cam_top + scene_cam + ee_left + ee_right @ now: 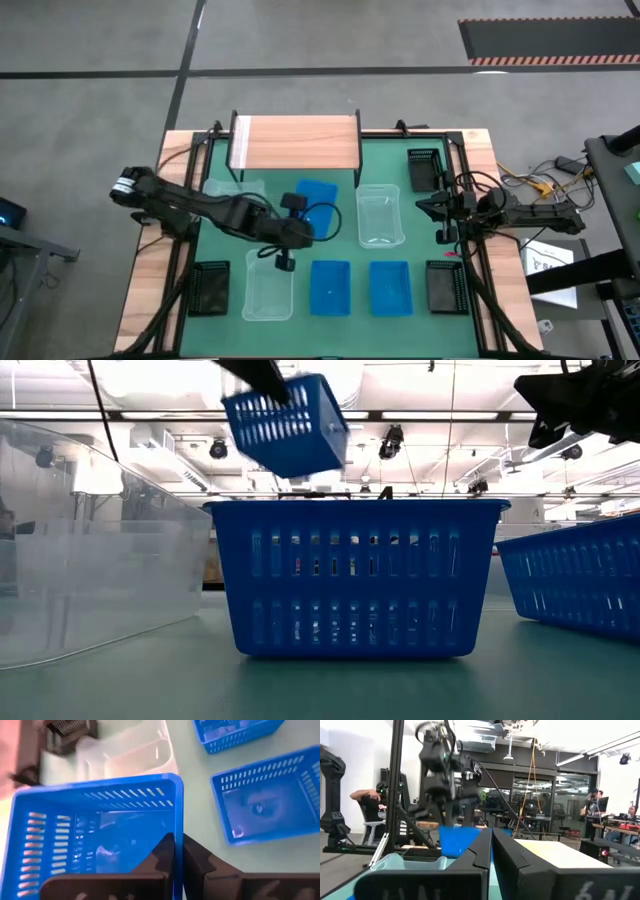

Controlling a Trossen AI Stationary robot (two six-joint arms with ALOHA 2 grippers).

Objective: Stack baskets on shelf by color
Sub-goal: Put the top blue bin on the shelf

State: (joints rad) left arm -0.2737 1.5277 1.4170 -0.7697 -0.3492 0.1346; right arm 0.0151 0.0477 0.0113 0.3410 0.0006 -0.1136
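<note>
We see the left gripper (178,851) clamped tight on the wall of a blue basket (316,200), one finger inside and one outside; low view shows that basket (288,425) lifted and tilted in the air above the counter (345,245). In the high view it sits mid-counter, just in front of the shelf (296,142), between a clear basket (232,190) on the left and another clear basket (380,215) on the right. Right gripper (440,207) is fully closed, holding nothing, parked at the right edge of the counter, well apart from the action. Count, as we read the high view: three blue baskets, namely the held one plus two on the front row (330,287) and (390,286). Three clear: the two already named plus one front-left (268,285), just below the left gripper. Three black mesh: front-left corner (210,288), front-right corner (444,287), and back-right (424,168) near the right arm. Nine total. The shelf sits at the back centre, wood top bare, one per the frames. Left wrist view confirms two blue baskets (270,800) and a clear one (125,757) resting on the green mat beyond the held one, with a black mesh one (67,732) in the corner. Right wrist view shows the left arm (442,765) gripping the blue basket (460,840), people seated in the room behind.
</note>
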